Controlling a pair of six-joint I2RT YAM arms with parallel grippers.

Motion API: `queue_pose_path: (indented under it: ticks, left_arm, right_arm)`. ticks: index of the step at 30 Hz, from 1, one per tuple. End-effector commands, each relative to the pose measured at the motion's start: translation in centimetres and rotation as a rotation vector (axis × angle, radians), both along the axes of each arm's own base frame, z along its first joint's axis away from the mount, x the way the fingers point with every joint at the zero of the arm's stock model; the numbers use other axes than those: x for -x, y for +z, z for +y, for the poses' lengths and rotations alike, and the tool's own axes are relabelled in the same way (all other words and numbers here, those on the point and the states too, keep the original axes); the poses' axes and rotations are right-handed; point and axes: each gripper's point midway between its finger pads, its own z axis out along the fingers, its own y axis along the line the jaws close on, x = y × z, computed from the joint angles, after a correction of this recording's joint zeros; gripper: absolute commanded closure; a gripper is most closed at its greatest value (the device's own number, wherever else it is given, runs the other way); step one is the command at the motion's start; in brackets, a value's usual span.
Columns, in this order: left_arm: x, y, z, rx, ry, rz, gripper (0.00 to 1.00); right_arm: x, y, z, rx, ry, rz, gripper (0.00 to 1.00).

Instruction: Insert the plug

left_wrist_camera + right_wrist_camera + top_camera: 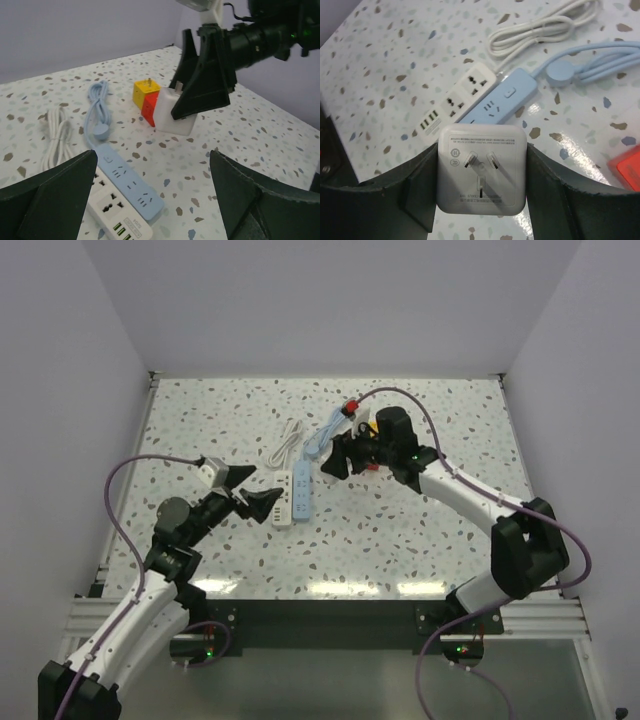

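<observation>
My right gripper (481, 175) is shut on a white cube plug (481, 170), its three prongs facing the wrist camera. In the left wrist view the plug (172, 112) overlaps a red cube (149, 107), but it is held well above the table. A blue power strip (500, 97) and a white power strip (455, 102) lie side by side just beyond the plug. My left gripper (154, 160) is open and empty in the air just left of the white strip (117, 217). In the top view the right gripper (340, 455) is right of the strips (301, 492) and the left gripper (255, 502) is at their left.
A yellow cube plug (145, 92) stands behind the red cube, prongs up. A coiled white cable (545, 25) and a coiled blue cable (600, 65) lie behind the strips. The speckled table (420, 530) is walled on three sides.
</observation>
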Motion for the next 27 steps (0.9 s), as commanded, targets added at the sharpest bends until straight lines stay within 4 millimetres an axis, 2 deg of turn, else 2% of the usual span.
queue_pose_path:
  ticks: [1, 2, 6, 11, 15, 18, 23, 27]
  left_arm:
    - [4.4, 2.1, -3.3, -0.03, -0.308, -0.17, 0.0]
    - [5.0, 2.4, -3.6, -0.031, -0.341, -0.193, 0.0]
    - [6.4, 2.6, -4.6, -0.036, -0.453, -0.21, 0.0]
    - [5.7, 1.8, -5.6, -0.048, -0.494, -0.146, 0.0]
    - [4.5, 0.8, -6.3, -0.062, -0.476, -0.085, 0.0]
    - [4.6, 0.8, -7.4, -0.066, -0.502, -0.074, 0.0]
    - [4.7, 0.9, -8.9, -0.068, -0.53, -0.054, 0.0]
    - [4.6, -0.2, -10.2, -0.081, -0.548, 0.001, 0.0]
  right_arm:
    - [3.8, 4.0, 1.0, -0.118, 0.305, -0.027, 0.56]
    - [5.3, 4.6, 1.3, -0.156, 0.392, -0.019, 0.56]
    - [8.7, 6.2, 1.4, -0.209, 0.598, -0.068, 0.58]
    - [12.1, 7.5, 1.2, -0.274, 0.753, -0.092, 0.59]
    - [13.9, 7.8, 1.4, -0.306, 0.84, -0.085, 0.59]
    - [14.6, 7.9, 1.9, -0.3, 0.884, -0.088, 0.59]
    - [15.2, 7.7, 2.4, -0.295, 0.918, -0.092, 0.59]
    - [15.4, 7.9, 2.6, -0.285, 0.92, -0.097, 0.59]
